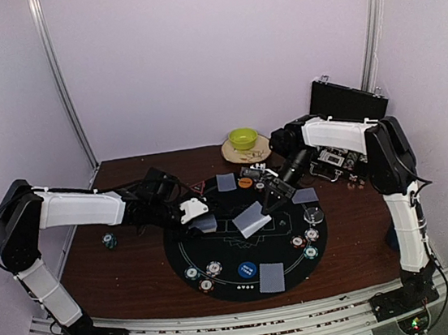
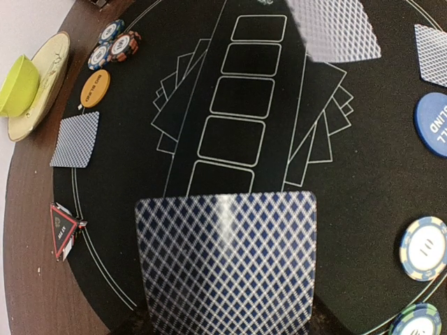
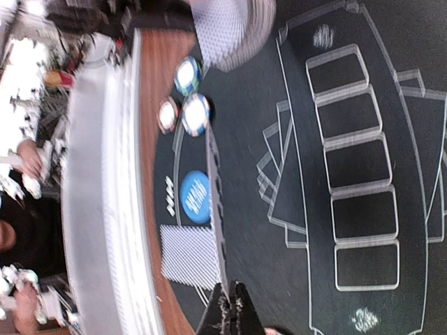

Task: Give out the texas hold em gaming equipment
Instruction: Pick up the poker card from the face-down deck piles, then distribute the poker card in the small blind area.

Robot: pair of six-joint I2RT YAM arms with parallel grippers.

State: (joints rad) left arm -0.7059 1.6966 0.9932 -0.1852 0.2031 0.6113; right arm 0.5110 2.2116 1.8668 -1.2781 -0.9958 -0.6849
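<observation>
My left gripper (image 1: 194,213) hovers over the left side of the black round mat (image 1: 241,243), shut on playing cards (image 2: 227,262). Their blue-checked back fills the bottom of the left wrist view and hides the fingers. My right gripper (image 3: 235,290) is shut on one card (image 3: 220,209), seen edge-on; from above this card (image 1: 251,220) hangs tilted over the mat's middle. Single cards (image 1: 226,182) (image 1: 304,195) (image 1: 271,277) lie at the mat's rim. Beside them are striped chips (image 1: 205,276) (image 1: 305,242), a blue disc (image 1: 247,270), an orange disc (image 2: 95,88), a clear disc (image 1: 314,214) and a red triangle marker (image 2: 64,230).
A green bowl (image 1: 243,138) on its plate (image 2: 43,89) stands just behind the mat. An open black case (image 1: 347,100) with parts sits at the back right. One loose chip (image 1: 110,241) lies on the brown table left of the mat.
</observation>
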